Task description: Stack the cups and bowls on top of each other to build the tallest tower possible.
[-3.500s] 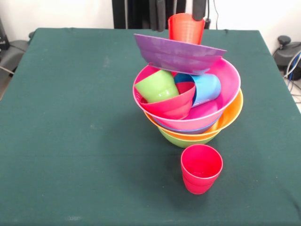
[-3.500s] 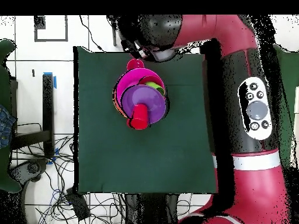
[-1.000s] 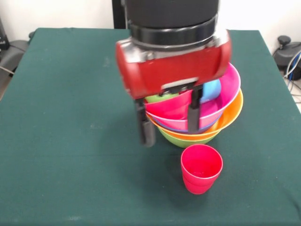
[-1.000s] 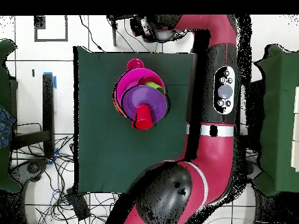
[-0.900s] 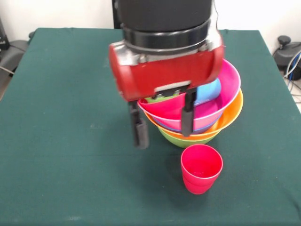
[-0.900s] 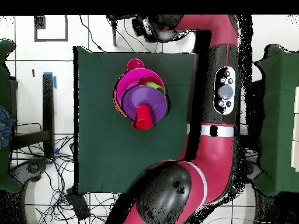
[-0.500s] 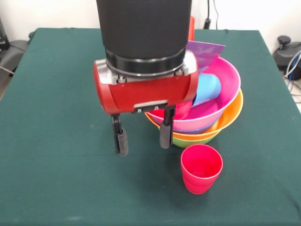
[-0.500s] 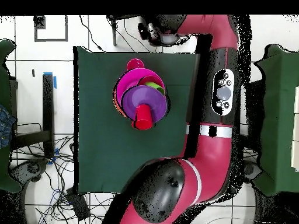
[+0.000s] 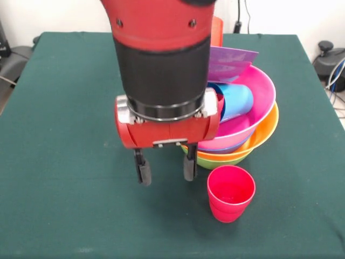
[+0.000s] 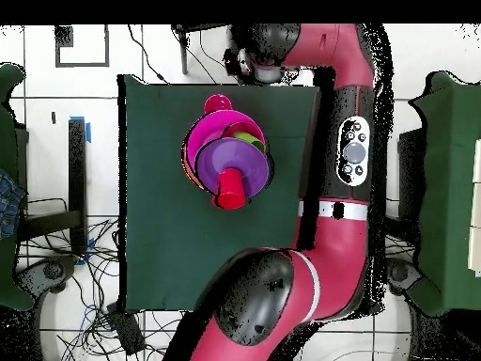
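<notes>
Red cup point(image 9: 230, 192) is left unstacked at lower right of centre; the tower point(image 9: 237, 135) of nested bowls is built right of centre. The gripper point(image 9: 165, 169), spread wide and empty, is poised beside both.

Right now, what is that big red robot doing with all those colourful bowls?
It is building a tower of nested bowls, with cups lying inside and a purple bowl tilted on top. Its gripper hangs open and empty over the table, beside the pile. One red cup stands alone on the table, not yet stacked.
</notes>
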Controlling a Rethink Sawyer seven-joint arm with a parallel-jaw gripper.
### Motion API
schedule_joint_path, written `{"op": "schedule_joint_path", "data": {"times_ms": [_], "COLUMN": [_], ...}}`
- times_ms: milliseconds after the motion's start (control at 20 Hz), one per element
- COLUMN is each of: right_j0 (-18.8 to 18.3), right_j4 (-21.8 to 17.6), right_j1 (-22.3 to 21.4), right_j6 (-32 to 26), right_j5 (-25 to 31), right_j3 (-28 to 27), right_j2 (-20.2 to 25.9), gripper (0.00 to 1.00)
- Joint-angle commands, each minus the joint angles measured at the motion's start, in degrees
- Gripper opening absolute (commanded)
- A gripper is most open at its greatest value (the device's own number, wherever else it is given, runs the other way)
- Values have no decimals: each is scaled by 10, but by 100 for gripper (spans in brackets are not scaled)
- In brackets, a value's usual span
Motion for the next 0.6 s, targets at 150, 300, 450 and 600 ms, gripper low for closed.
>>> {"op": "schedule_joint_path", "data": {"times_ms": [150,300,450,600], "right_j0": [15,19,21,26], "right_j4": [20,32,44,47], "right_j1": [42,50,51,49], "right_j6": [68,75,85,90], "right_j5": [-4,-25,-40,-47], "right_j3": [12,2,3,-3], "right_j2": [-8,1,2,-2], "gripper": [100,100,100,100]}}
